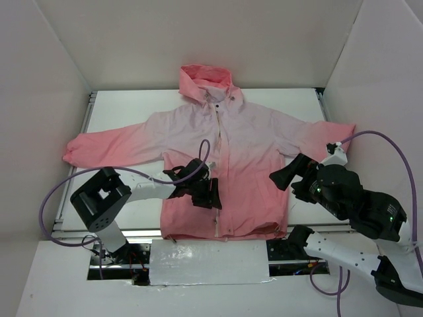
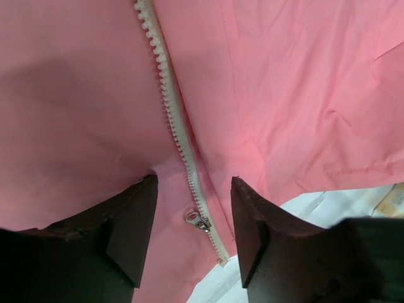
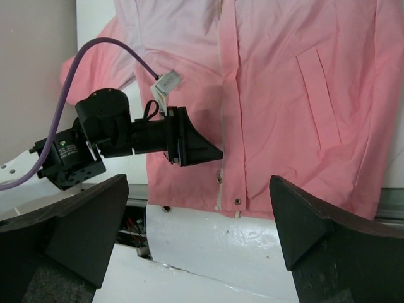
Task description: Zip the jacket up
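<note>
The jacket (image 1: 225, 145) is lying flat and front-up in the middle of the counter (image 1: 125, 112). Its hood is pointing at the far edge and its hem is running along the near edge. Both sleeves are spreading out sideways, one toward the left edge and one toward the right. The colour is fading from pale pink at the chest to coral at the hem and hood.

The light zipper (image 2: 173, 113) is running down the centre of the front, and its small metal slider (image 2: 199, 221) is sitting low, close to the hem end of the teeth.

The left hand (image 1: 206, 191) is hovering over the lower front of the jacket. Its two dark fingers (image 2: 142, 208) are standing apart on either side of the zipper, with the slider between them and nothing clamped.

The right hand (image 1: 283, 177) is hanging near the jacket's right side, by the lower sleeve. Its jaws are spreading wide and holding nothing.

A purple cable (image 1: 53, 191) is looping from the left arm out past the near left corner.
</note>
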Motion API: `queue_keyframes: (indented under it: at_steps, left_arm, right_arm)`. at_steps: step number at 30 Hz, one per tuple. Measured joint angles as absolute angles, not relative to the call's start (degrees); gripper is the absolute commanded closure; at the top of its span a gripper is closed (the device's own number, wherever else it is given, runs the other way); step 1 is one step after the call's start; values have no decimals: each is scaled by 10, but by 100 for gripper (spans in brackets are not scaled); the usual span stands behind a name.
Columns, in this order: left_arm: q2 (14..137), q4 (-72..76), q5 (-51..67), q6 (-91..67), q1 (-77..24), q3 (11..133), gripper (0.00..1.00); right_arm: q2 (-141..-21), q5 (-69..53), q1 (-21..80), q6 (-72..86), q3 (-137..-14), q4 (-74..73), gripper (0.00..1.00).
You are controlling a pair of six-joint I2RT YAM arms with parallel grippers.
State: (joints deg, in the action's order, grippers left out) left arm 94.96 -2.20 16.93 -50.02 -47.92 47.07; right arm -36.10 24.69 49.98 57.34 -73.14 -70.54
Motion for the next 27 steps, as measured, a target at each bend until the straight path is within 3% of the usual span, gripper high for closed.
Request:
queue_keyframes:
  at_steps: [7, 10, 11, 14, 19, 27]
  left_arm:
    - [974, -15, 177, -499, -479, 489, 47]
    - [980, -29, 175, -498, -479, 503, 38]
    - [980, -36, 173, -499, -479, 508, 24]
    - [968, -61, 145, -495, -482, 525, 11]
    - [893, -164, 50, -502, -471, 531, 6]
    - [777, -342, -102, -558, -413, 541, 8]
  right_arm:
    - [-366, 235, 500, 561, -720, -689, 1]
    - [-375, 216, 500, 555, -673, -668, 3]
    - [-389, 206, 500, 554, -648, -660, 5]
    - [-464, 178, 500, 556, -582, -629, 7]
    - [-565, 145, 500, 561, -491, -551, 10]
    - [-730, 112, 531, 576, -484, -433, 13]
